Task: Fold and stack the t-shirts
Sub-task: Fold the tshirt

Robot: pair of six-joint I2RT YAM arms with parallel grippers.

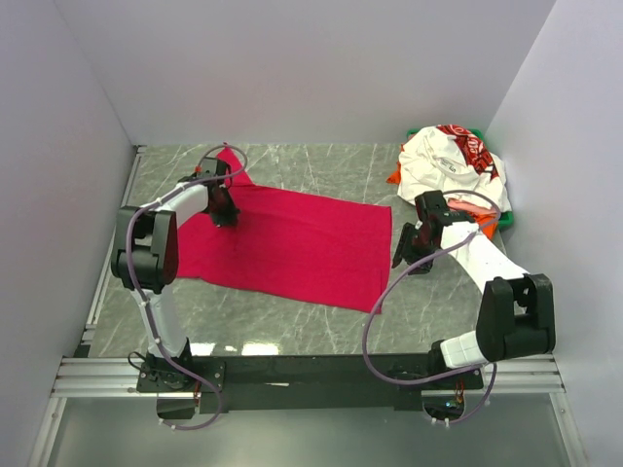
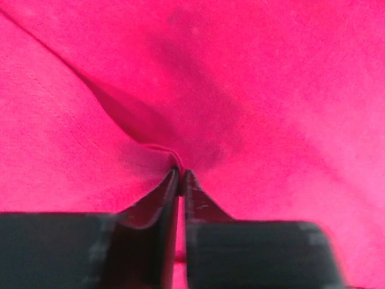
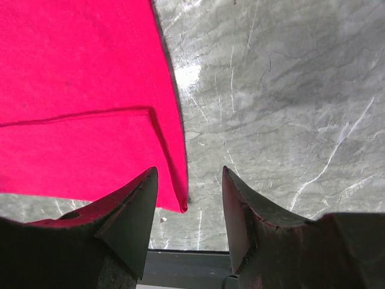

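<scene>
A crimson red t-shirt [image 1: 292, 243] lies spread on the marble table. My left gripper [image 1: 225, 211] is down on its left part, shut on a pinched fold of the red cloth [image 2: 171, 158]. My right gripper [image 1: 401, 255] is open just off the shirt's right edge; in the right wrist view the shirt's corner [image 3: 177, 201] lies flat on the table beyond its fingertips [image 3: 147, 180], untouched. A white t-shirt with red-and-black print [image 1: 450, 165] lies on top of a pile at the back right, with orange and green cloth showing under it.
The pile of shirts sits in the back right corner against the white wall. White walls close the table on the left, back and right. A black rail [image 1: 311, 370] holding the arm bases runs along the near edge.
</scene>
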